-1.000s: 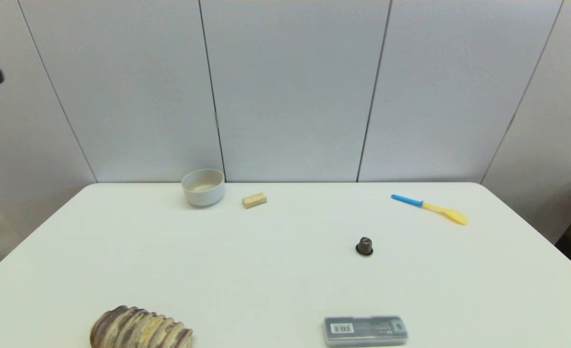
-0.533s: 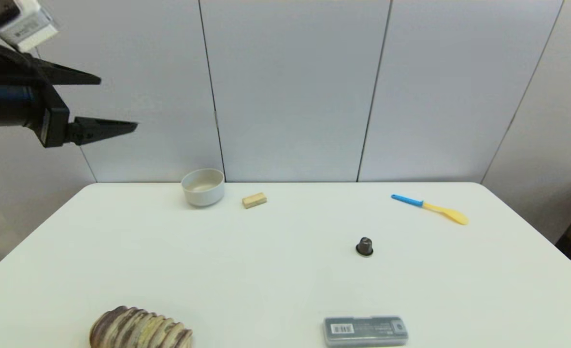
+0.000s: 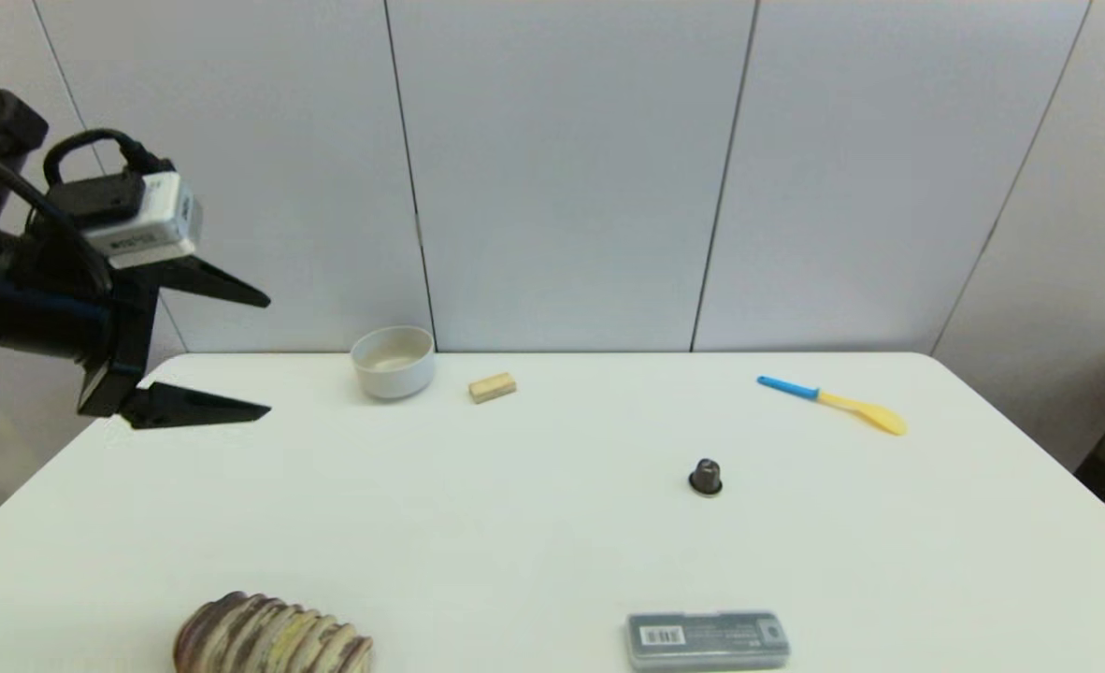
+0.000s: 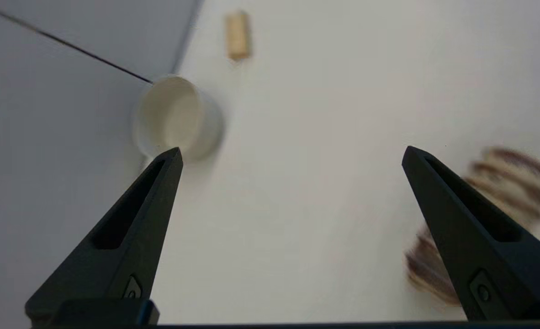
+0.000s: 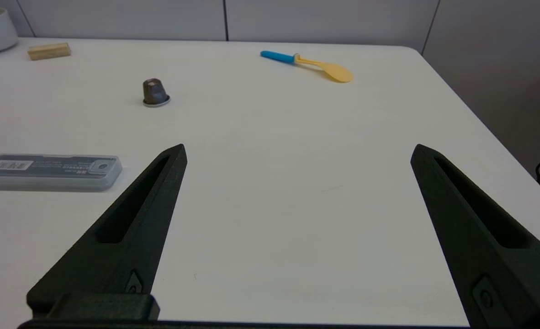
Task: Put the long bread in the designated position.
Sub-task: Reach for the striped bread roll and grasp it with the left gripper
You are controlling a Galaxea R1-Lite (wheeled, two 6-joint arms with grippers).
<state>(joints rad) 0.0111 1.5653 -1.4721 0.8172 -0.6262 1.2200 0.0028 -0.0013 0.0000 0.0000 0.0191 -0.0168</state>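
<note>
The left gripper (image 3: 267,355) is hanging wide open, high above the table. The long, ridged, brown-and-cream bread (image 3: 272,636) is lying far below it. Closing crookedly could roll the bread away.

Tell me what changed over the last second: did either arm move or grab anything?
The left gripper swung into the head view from the left and dropped lower, now open above the table's far-left side. It holds nothing. The long bread lies untouched at the near edge. The right gripper is open over bare table. Bowl, tan block, spoon, capsule and case stayed put.
</note>
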